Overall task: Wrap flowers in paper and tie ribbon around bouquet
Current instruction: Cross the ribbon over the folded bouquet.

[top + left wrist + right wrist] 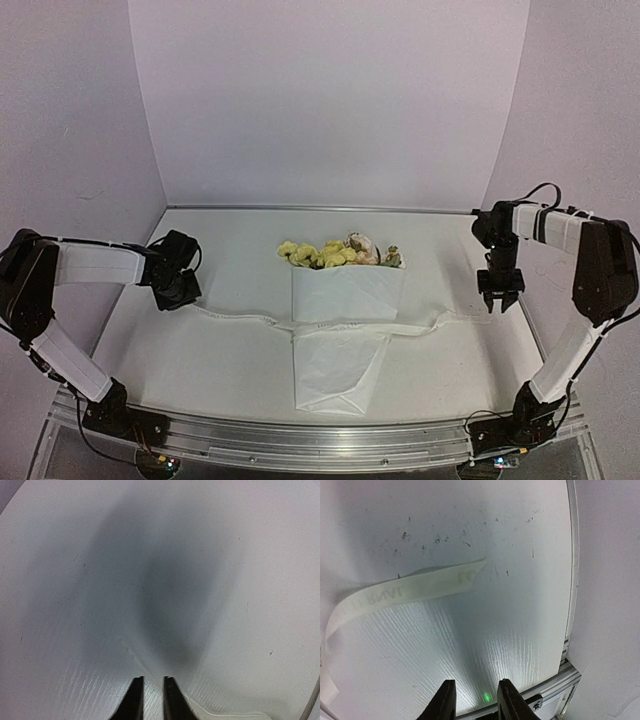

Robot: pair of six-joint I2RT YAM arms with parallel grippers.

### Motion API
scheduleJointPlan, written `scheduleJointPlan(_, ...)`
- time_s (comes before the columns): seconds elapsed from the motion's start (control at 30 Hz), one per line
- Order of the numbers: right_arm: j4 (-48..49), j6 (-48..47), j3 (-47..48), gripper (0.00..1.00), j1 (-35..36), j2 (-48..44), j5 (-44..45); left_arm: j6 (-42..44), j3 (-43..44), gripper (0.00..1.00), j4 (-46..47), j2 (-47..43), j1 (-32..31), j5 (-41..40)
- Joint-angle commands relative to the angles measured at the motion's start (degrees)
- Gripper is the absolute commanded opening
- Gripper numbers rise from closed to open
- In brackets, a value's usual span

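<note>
Ribbon (245, 318) is seen crossing bouquet (348, 292). L gripper (175, 292) and R gripper (499, 300) are found slightly open, nothing held.

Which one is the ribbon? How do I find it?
Look at the middle of the white table, where the wrapped bouquet lies. The ribbon is the long strip running sideways across it, reaching out to both sides. Unlike the wide paper, it is narrow and has small dark letters.
</note>
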Motion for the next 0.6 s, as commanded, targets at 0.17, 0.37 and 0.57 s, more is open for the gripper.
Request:
scheduleJointPlan(0.17,0.9,8.2,-2.7,0.44,2.3,-7.9,-13.2,3.1,1.5,0.80,-2.4,-9.4,0.8,-1.1)
scheduleJointPlan(0.37,9.4,16.2,-9.8,0.56,10.8,-13.3,-14.9,10.9,1.8,0.88,1.5,-14.7,0.3,8.2)
scheduleJointPlan(0.57,22.2,26.0,-14.5,0.68,19.6,-12.6,-10.7,16.1,2.2,0.89,6.4,-15.4,-5.0,11.8)
